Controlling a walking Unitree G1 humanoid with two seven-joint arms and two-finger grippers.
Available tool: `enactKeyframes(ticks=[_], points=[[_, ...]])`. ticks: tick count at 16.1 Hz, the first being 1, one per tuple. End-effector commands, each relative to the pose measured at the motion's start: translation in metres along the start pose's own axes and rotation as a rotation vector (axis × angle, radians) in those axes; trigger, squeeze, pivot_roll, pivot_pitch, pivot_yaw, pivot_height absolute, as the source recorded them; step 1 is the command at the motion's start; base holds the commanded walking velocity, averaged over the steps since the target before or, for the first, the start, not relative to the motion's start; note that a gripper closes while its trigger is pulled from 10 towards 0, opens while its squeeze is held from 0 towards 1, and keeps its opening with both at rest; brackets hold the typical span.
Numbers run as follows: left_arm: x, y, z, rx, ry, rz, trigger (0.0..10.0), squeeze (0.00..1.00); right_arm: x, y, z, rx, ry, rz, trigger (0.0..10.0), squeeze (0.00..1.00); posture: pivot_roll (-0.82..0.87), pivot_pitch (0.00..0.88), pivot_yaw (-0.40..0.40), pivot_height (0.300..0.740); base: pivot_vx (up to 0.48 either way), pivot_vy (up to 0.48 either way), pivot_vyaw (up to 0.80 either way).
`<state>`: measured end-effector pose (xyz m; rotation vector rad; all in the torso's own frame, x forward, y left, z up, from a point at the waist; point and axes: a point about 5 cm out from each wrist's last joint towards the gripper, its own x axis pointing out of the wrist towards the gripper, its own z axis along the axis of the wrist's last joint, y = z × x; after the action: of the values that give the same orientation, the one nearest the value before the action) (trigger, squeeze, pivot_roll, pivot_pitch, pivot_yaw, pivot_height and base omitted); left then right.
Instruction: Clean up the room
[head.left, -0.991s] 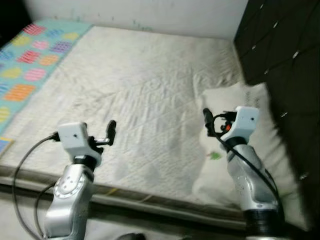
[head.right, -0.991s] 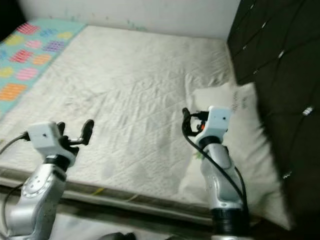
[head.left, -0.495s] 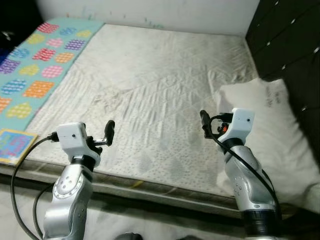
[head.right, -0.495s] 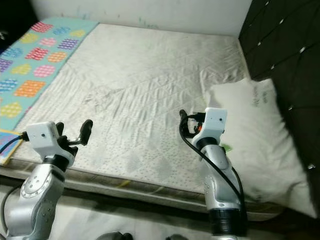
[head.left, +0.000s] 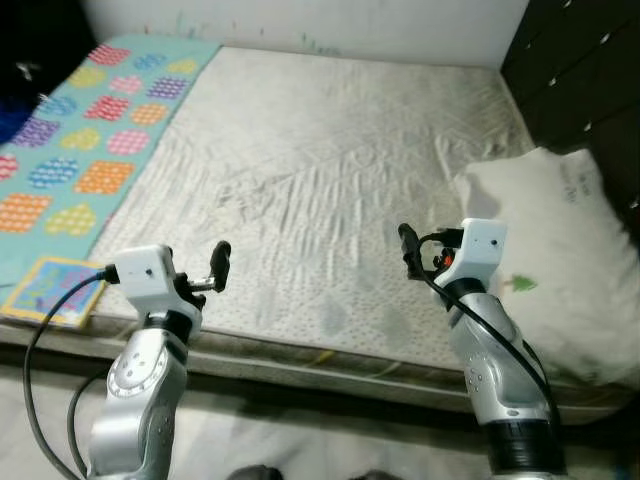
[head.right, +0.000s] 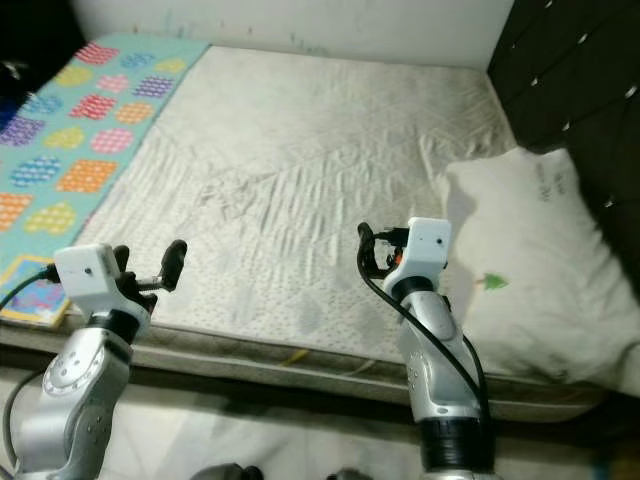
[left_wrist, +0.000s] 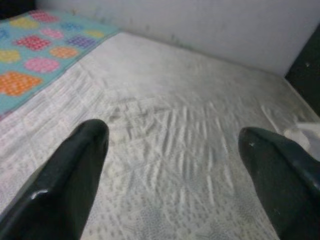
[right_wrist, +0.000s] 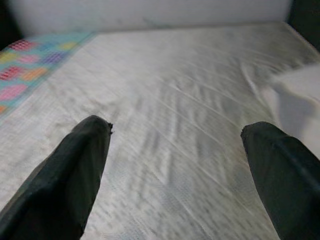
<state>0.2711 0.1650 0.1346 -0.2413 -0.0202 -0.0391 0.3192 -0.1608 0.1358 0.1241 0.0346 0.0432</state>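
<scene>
Black jaws on both arms stand wide apart and hold nothing. The left gripper (head.left: 221, 262) hovers over the near edge of the bed, and the right gripper (head.left: 406, 243) hangs at the same height further along that edge. Both wrist views look between the spread fingers (left_wrist: 65, 185) onto wrinkled pale cloth. Under them lies the mattress (head.left: 330, 170), covered in a quilted off-white sheet, creased near its middle. A white pillow (head.left: 560, 260) with a small green mark rests on the bed's right side against the dark tufted headboard (head.left: 585, 70). Along the left side lies a teal blanket (head.left: 90, 130) with coloured patches, and a colourful book (head.left: 45, 290) sits on the near left corner.
</scene>
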Motion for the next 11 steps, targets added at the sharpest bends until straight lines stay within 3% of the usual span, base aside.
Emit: enactKeyframes(ticks=[1, 2, 8, 11], points=[[-0.0004, -0.0011, -0.0001, 0.009, 0.007, -0.015, 10.0, 0.00, -0.0003, -0.0022, 0.0031, -0.001, -0.011, -0.007, 10.0, 0.00, 0.02, 0.132, -0.008, 0.740, 0.000, 0.424, 0.00], [-0.0002, -0.0010, 0.0000, 0.009, 0.007, -0.016, 10.0, 0.00, -0.0002, -0.0019, 0.0029, -0.002, -0.010, -0.006, 10.0, 0.00, 0.02, 0.132, -0.008, 0.740, 0.000, 0.428, 0.00], [-0.0031, -0.0073, 0.0042, -0.023, -0.023, -0.092, 10.0, 0.00, 0.0001, -0.0006, 0.0021, -0.006, -0.006, 0.003, 10.0, 0.00, 0.02, 0.132, -0.008, 0.740, 0.000, 0.000, 0.00], [-0.0030, -0.0070, 0.0034, -0.022, -0.020, -0.096, 10.0, 0.00, 0.0004, 0.0003, 0.0009, -0.005, -0.004, 0.004, 10.0, 0.00, 0.03, 0.121, -0.008, 0.740, 0.275, 0.000, -0.52]])
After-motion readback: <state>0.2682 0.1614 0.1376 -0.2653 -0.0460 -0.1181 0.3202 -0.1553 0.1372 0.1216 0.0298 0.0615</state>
